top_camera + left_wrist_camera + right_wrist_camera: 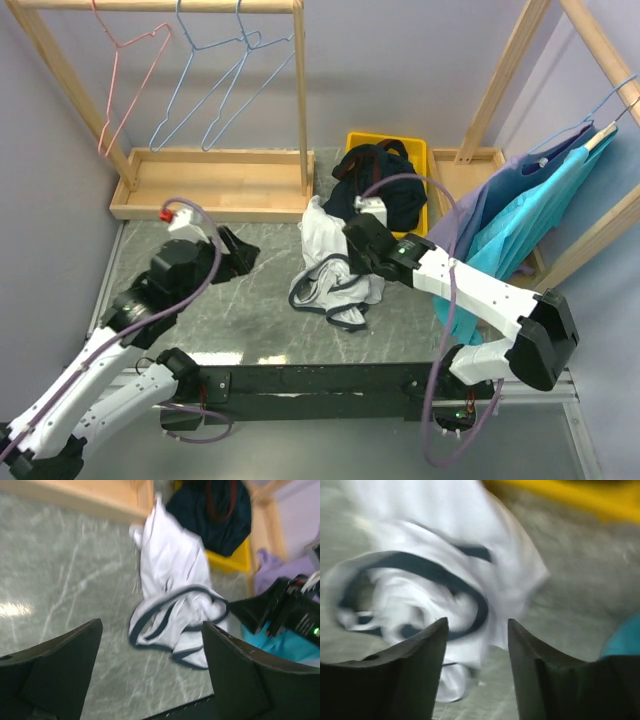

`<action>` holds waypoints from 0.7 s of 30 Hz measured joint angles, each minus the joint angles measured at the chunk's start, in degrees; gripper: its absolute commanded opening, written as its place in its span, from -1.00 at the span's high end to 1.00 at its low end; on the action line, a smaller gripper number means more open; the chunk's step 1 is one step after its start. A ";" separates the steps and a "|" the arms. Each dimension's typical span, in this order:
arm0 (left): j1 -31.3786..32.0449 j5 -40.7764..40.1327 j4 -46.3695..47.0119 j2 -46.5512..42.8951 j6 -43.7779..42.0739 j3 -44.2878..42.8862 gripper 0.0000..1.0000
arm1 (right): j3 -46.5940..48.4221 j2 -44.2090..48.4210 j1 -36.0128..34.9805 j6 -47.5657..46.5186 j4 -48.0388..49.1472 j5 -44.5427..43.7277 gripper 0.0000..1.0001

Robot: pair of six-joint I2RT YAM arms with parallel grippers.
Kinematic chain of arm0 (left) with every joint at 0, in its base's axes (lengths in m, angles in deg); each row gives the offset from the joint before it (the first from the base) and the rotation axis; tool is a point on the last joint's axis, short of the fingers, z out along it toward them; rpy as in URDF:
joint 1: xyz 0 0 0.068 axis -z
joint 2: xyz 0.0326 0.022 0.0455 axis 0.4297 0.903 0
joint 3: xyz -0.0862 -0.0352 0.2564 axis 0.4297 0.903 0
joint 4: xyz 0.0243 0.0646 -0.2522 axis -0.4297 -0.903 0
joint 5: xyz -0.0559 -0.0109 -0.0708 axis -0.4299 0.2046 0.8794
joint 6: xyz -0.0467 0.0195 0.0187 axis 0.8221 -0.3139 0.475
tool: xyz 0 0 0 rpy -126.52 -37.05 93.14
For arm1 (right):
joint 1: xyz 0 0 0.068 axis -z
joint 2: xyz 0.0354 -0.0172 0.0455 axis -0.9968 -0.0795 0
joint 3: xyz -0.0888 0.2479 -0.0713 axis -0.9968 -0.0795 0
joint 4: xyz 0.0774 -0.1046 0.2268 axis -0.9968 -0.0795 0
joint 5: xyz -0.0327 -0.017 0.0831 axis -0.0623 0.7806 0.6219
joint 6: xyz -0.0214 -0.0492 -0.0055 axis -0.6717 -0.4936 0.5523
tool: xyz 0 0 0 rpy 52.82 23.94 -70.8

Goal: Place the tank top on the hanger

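The tank top (pixel 328 266), white with navy trim, lies crumpled on the grey table; its print is hidden. It also shows in the left wrist view (pixel 172 592) and the right wrist view (pixel 435 575). My right gripper (pixel 352 248) hovers just above its right side, jaws open and empty (pixel 476 630). My left gripper (pixel 238 250) is open and empty, left of the shirt (pixel 152 645). Two light-blue hangers (pixel 215 80) hang on the wooden rail at the back left.
A pink hanger (pixel 125 75) hangs left of the blue ones. A yellow bin (pixel 420 160) holds a dark navy garment (pixel 378 180). Teal and purple shirts (pixel 520 215) hang on the right rack. The rack's wooden base tray (pixel 210 185) lies at the back.
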 measured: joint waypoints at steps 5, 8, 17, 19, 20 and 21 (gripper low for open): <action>0.00 5.88 5.31 3.39 1.22 11.65 -0.54 | -8.37 3.89 0.22 4.04 -0.13 -0.20 -0.58; 0.13 7.76 9.49 8.07 2.43 17.09 -0.49 | -9.22 10.08 -7.08 8.00 1.86 -1.95 -0.54; 2.71 9.25 24.61 22.88 3.45 19.56 -0.32 | -19.69 10.12 -16.94 16.41 9.94 -0.28 -0.29; 3.96 9.18 26.23 26.64 3.41 19.02 -0.30 | -19.69 5.79 -17.86 17.29 11.98 0.46 -0.28; 4.59 9.01 26.97 28.44 3.39 18.67 -0.30 | -19.69 4.46 -18.08 17.59 12.72 0.72 -0.28; 5.01 8.81 27.43 30.08 3.39 18.32 -0.29 | -19.67 2.99 -18.27 17.88 13.49 0.85 -0.27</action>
